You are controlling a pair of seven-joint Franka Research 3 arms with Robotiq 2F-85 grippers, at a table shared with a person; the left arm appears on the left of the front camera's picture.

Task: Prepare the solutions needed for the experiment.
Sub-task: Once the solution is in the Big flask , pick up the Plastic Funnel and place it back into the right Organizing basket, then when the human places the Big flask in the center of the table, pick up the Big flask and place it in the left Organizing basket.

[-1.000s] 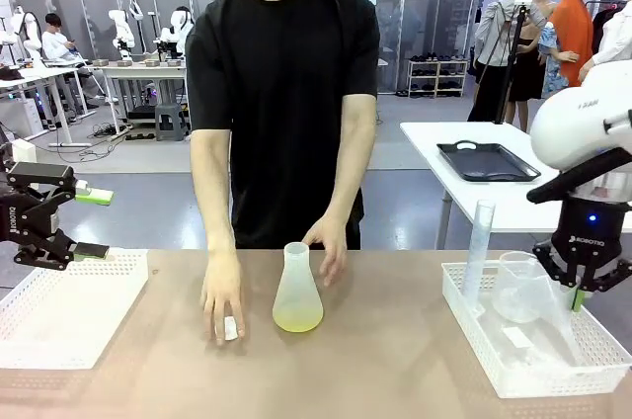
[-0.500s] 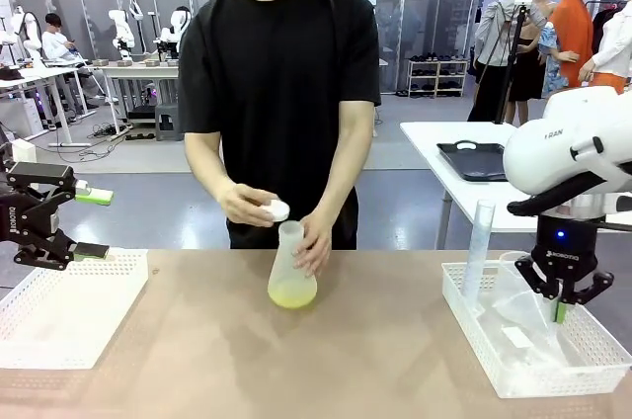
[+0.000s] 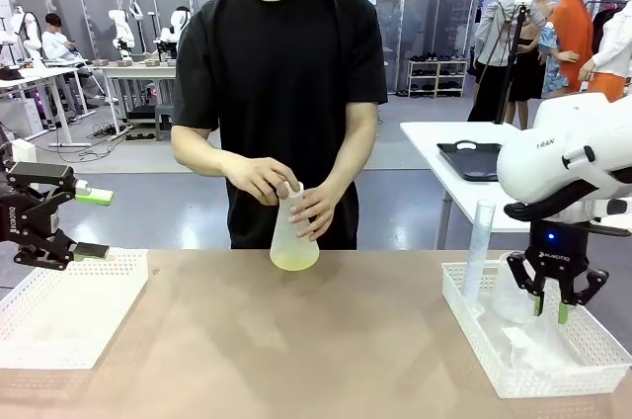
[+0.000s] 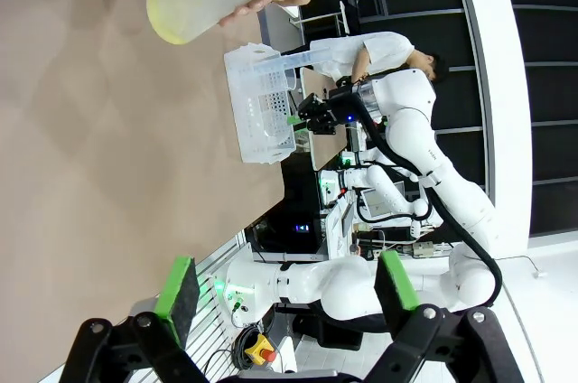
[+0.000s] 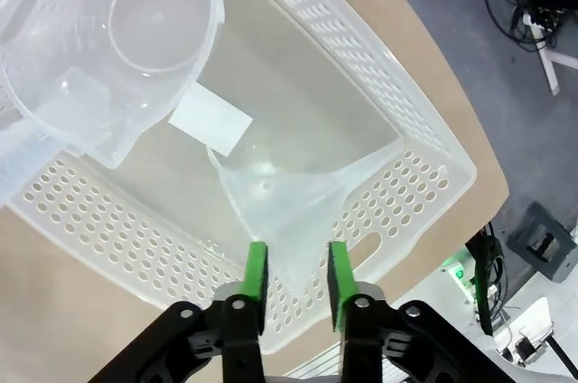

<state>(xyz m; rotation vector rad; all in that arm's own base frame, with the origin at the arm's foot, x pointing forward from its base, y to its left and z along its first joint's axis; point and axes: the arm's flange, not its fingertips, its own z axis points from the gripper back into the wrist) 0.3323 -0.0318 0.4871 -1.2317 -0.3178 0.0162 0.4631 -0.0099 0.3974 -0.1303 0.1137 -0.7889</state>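
A: The flask [image 3: 294,237] looks like frosted, translucent plastic; the solutions [image 3: 294,262] inside are clear, pale yellow-green.
B: And the table [image 3: 296,360]?
A: Smooth, matt brown. The left basket [image 3: 89,342] and right basket [image 3: 553,381] are white perforated plastic.
B: The funnel [image 5: 291,195] and beaker [image 5: 117,49] are clear, glossy plastic. The right arm's shell [image 3: 563,157] is shiny white, and the person's shirt [image 3: 286,73] is matt black cloth.
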